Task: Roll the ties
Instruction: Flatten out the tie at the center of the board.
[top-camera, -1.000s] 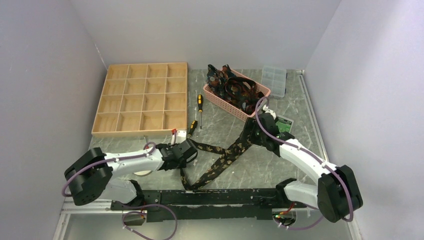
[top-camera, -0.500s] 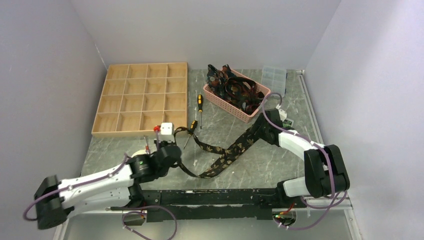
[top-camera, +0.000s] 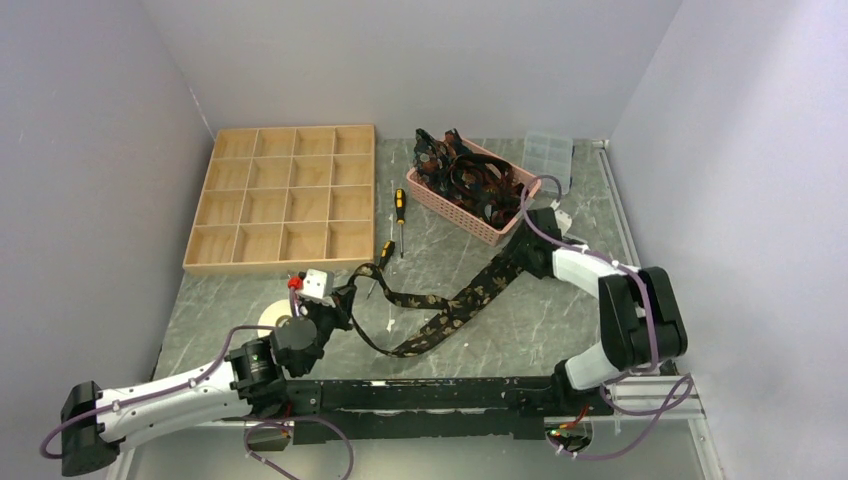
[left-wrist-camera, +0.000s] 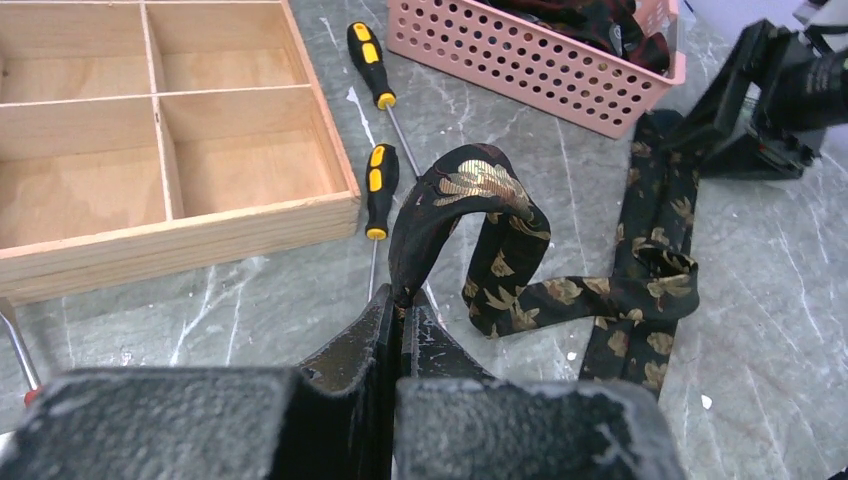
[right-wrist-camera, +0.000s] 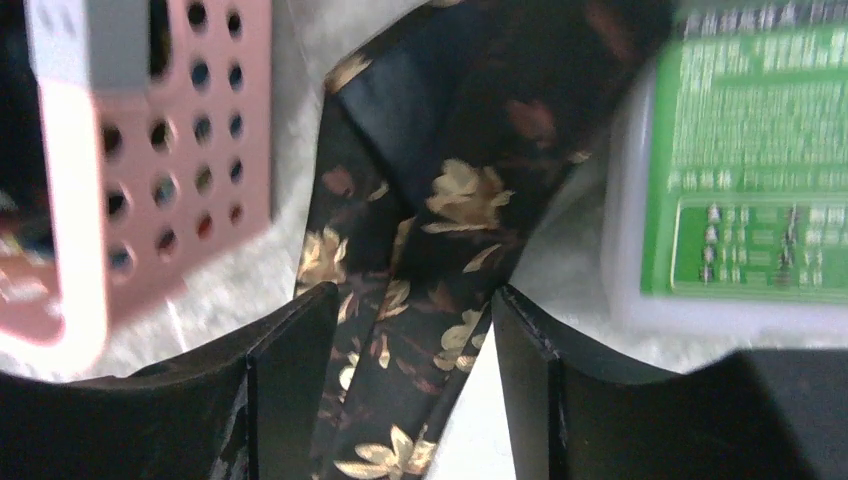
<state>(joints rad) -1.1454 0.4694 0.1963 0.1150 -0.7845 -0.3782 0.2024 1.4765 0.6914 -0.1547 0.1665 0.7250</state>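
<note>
Left wrist view: left claw (left-wrist-camera: 402, 306) clenched on the tie (left-wrist-camera: 480, 186) looping just ahead; right claw (right-wrist-camera: 415, 302) spread, straddling the same tie.

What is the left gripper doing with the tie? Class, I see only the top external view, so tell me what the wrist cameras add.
Observer: In the left wrist view the left gripper is shut on a fold of the tie, which arches up from its jaws.
Operator: And the right gripper?
Observer: Its wrist view shows the right gripper open, one finger on each side of the tie's other stretch.
Operator: Anything close beside it?
Observer: The pink basket on one side, a green-labelled box on the other.
</note>
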